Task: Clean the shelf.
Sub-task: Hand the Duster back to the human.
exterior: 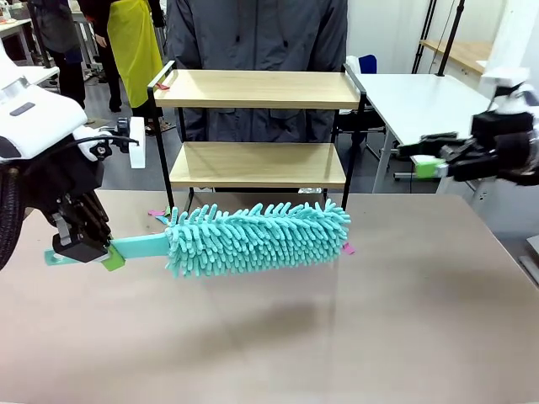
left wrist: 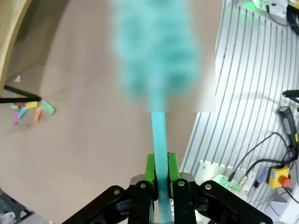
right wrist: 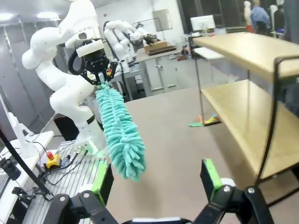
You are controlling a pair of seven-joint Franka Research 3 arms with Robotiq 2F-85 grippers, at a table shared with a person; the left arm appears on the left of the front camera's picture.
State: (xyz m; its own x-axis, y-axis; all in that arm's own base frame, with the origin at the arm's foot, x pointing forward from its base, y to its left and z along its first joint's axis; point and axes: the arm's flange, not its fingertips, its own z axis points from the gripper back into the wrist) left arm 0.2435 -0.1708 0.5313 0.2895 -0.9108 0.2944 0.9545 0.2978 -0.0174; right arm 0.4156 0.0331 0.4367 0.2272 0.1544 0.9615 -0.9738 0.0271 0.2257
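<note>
Shelf (exterior: 257, 126): two light wooden boards are carried one above the other on a thin black metal frame, with raised black rails at both short ends. It is stood at the far edge of the bench (exterior: 337, 337), just in front of a person in a dark jacket (exterior: 257, 34). Both boards are seen bare. In the right wrist view the shelf (right wrist: 252, 93) is seen edge-on at the right, the boards pale and smooth and a black rail curved at the near end.

A teal duster (exterior: 253, 238) with a shaggy microfibre head is held level above the bench, in front of the lower board and apart from it. Its flat teal handle is clamped between the green pads of the left fingers (exterior: 97, 252), which are clenched on it; in the left wrist view the handle is seen pinched between the two pads (left wrist: 161, 175), the head blurred beyond. A shadow is cast by the duster on the bench below.

The right fingers (exterior: 429, 164) are held released and spread wide, off to the right and level with the lower board, with nothing between them.

Small coloured tags (left wrist: 30, 109) are scattered on the bench by a shelf foot.
</note>
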